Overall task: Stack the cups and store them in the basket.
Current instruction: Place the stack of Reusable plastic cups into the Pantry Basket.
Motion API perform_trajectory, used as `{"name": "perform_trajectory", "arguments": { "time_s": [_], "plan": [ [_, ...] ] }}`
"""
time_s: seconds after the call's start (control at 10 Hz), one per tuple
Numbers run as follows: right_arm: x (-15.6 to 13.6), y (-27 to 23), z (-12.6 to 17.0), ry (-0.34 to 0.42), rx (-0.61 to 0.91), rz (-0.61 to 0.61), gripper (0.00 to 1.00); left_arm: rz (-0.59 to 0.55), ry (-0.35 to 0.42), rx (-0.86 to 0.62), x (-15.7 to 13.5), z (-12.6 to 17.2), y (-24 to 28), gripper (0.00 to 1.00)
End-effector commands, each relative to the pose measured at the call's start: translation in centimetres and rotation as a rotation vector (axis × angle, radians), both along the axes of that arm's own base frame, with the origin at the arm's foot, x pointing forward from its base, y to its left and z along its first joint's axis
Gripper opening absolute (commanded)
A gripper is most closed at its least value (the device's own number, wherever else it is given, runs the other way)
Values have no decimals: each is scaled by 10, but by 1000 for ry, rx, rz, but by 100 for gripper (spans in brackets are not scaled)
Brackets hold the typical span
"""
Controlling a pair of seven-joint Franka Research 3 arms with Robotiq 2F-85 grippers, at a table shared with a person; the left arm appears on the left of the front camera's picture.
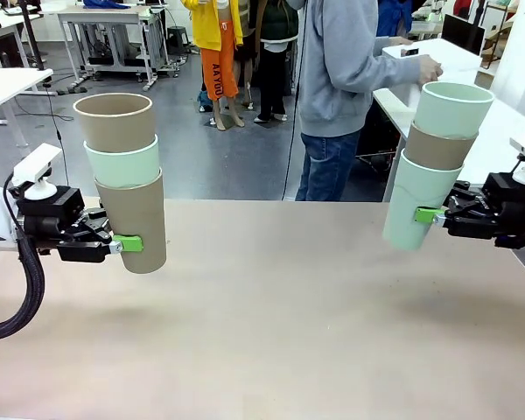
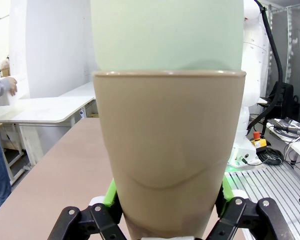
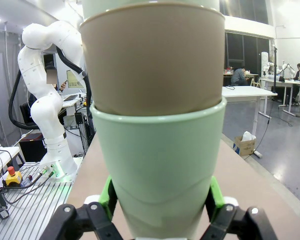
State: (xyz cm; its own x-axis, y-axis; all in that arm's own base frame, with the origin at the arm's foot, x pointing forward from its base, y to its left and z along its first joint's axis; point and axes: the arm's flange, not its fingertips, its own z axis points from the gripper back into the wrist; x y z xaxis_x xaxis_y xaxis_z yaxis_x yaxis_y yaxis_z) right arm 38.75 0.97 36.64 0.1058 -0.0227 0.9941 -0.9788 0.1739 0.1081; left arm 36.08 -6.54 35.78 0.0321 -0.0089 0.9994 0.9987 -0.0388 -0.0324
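Observation:
My left gripper [image 1: 127, 243] is shut on the bottom tan cup of a three-cup stack [image 1: 127, 188], tan, mint, tan from bottom to top, held upright above the table's left side. In the left wrist view the tan cup [image 2: 170, 150] sits between the green pads [image 2: 111, 192] with a mint cup [image 2: 165, 35] nested in it. My right gripper [image 1: 429, 214] is shut on the bottom mint cup of a second stack [image 1: 437, 162], mint, tan, mint, slightly tilted above the right side. The right wrist view has that mint cup [image 3: 160, 165] with a tan cup [image 3: 152, 60] in it. The basket is on the white table at the back right.
The brown table [image 1: 271, 332] stretches between the two stacks. A person in a grey hoodie [image 1: 346, 70] stands beyond the far edge, a hand on the white basket [image 1: 499, 131] at the back right. The arms' white bases [image 2: 252, 100] [image 3: 45, 100] stand at the near side.

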Motion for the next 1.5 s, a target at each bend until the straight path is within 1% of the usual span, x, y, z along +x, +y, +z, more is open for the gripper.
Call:
{"name": "perform_trajectory", "arguments": {
  "time_s": [0.0,1.4],
  "plan": [
    [1,1,3,-8,2,-2,86,-5,2,-6,-1,5,0,85],
    [1,1,3,-8,2,-2,86,-5,2,-6,-1,5,0,85]
  ]
}}
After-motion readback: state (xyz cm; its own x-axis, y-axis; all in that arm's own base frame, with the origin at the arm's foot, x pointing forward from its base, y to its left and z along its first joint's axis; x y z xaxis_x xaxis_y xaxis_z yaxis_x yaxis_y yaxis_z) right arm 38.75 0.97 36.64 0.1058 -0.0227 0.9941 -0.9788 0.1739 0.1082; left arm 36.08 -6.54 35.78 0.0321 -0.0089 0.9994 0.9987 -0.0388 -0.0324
